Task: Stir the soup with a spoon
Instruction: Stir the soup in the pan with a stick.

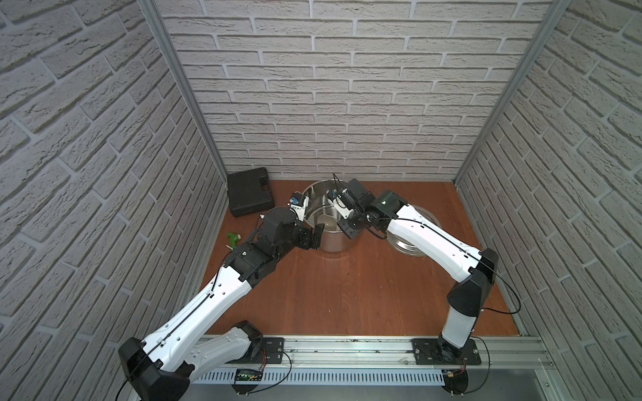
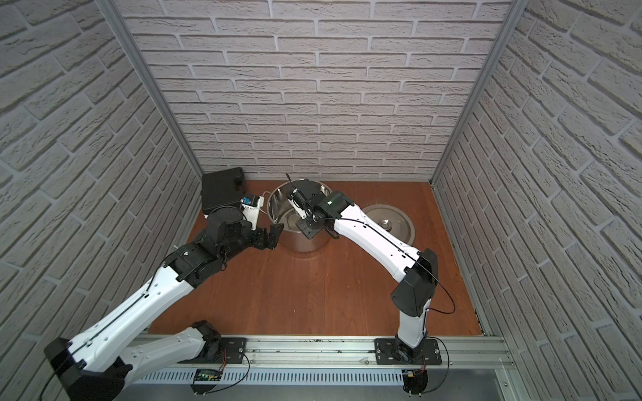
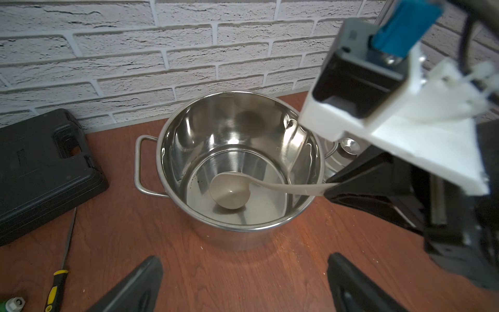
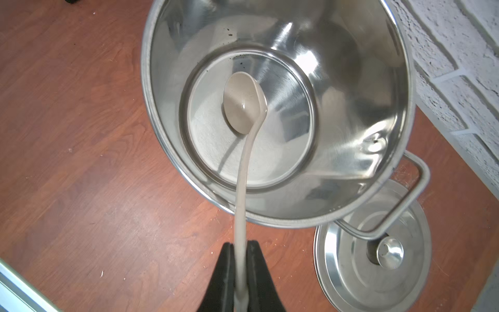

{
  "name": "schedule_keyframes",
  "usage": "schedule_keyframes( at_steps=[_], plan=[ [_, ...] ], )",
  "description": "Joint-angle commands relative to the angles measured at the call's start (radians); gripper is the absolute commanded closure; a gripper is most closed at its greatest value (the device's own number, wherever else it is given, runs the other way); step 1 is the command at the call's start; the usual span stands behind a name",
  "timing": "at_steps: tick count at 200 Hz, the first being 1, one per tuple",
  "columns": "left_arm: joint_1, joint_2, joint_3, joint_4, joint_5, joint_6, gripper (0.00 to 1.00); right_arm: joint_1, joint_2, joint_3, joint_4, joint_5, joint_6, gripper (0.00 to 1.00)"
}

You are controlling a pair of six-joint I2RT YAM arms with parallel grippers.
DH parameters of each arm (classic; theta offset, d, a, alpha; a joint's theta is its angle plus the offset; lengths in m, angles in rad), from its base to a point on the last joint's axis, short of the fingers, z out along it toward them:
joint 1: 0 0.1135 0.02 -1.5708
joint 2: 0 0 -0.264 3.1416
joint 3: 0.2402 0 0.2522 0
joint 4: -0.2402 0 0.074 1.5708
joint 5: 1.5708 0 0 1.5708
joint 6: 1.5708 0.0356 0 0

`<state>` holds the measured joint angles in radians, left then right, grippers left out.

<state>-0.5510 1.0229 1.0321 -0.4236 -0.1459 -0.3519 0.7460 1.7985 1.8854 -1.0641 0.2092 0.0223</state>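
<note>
While right fingers [image 4: 225, 278] pinch spoon [image 4: 240, 189], bowl [image 4: 243, 105] inside pot [image 4: 351, 81].

The spoon [image 4: 244, 105] hides its handle end (inside the right tool [image 4: 240, 243]).

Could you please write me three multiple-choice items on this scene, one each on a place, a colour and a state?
1. Where is the bowl of the cream-beige plastic ladle relative to the shiny stainless-steel stockpot? A) beside it B) inside it C) under it
2. What colour is the flat plastic case? A) black B) red C) white
3. How is the right hand? A) wide open B) shut on nothing C) shut on the ladle's handle
Key: 1B, the bowl sits down inside the pot; 2A, the case is black in both top views; 3C, its fingers clamp the handle.
</note>
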Motion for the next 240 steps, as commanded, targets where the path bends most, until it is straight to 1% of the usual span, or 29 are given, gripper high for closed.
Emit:
schedule_keyframes(
  at_steps=[1,44,91,108,133,160,190,218,240],
  plan=[
    [-0.006,-0.016,-0.004,0.045,-0.027,-0.004,0.02,-0.004,-0.085,-0.025,0.012,0.063,0.001,0.97],
    [-0.006,-0.014,-0.001,0.055,-0.024,-0.009,0.02,-0.044,-0.076,-0.022,0.007,0.096,-0.015,0.97],
    [-0.007,-0.021,0.005,0.068,-0.024,-0.012,0.02,-0.083,0.005,0.083,0.007,0.103,-0.040,0.97],
    [-0.010,-0.020,0.005,0.071,-0.025,-0.015,0.02,-0.085,0.044,0.129,0.012,0.092,-0.047,0.97],
    [-0.012,-0.019,-0.001,0.085,-0.030,-0.017,0.02,-0.080,0.094,0.190,0.016,0.036,-0.044,0.97],
    [-0.015,-0.014,-0.001,0.097,-0.039,-0.021,0.02,-0.054,0.126,0.227,0.014,-0.003,-0.045,0.97],
    [-0.014,-0.007,-0.004,0.108,-0.043,-0.024,0.02,-0.025,0.124,0.216,0.005,-0.031,-0.039,0.97],
    [-0.014,0.000,-0.008,0.116,-0.050,-0.027,0.02,-0.010,0.083,0.169,-0.005,-0.031,-0.024,0.97],
    [-0.015,0.004,-0.010,0.123,-0.059,-0.030,0.02,-0.009,0.024,0.096,-0.005,0.007,-0.014,0.97]
  ],
)
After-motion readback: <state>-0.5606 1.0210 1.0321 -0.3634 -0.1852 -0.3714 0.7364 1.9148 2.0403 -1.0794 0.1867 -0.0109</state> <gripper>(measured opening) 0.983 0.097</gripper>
